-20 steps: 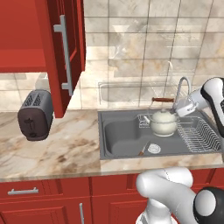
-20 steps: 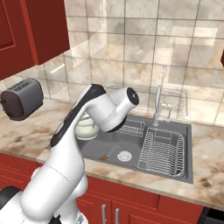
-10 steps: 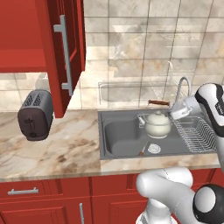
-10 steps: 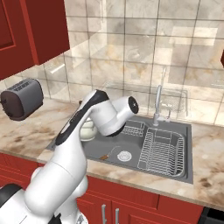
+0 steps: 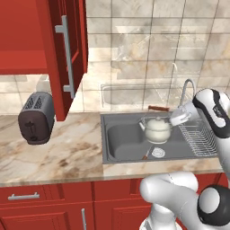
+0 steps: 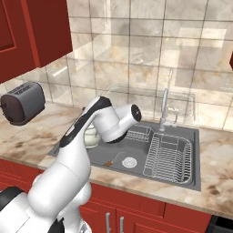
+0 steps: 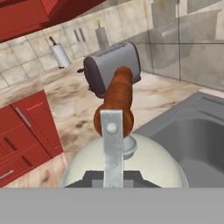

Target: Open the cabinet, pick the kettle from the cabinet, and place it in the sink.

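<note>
From the left base view we see the kettle [image 5: 157, 129] above the sink [image 5: 117, 143], hanging just below our claw [image 5: 176, 118]. From the right base view the kettle [image 6: 91, 136] peeks out behind the arm. In the hand view our claw is clamped on the kettle's handle bar [image 7: 117, 99], body directly underneath, toaster [image 7: 114, 66] beyond.

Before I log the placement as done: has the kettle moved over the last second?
Yes. In the left base view the kettle has sunk lower and away from the faucet, toward the middle of the sink.
</note>
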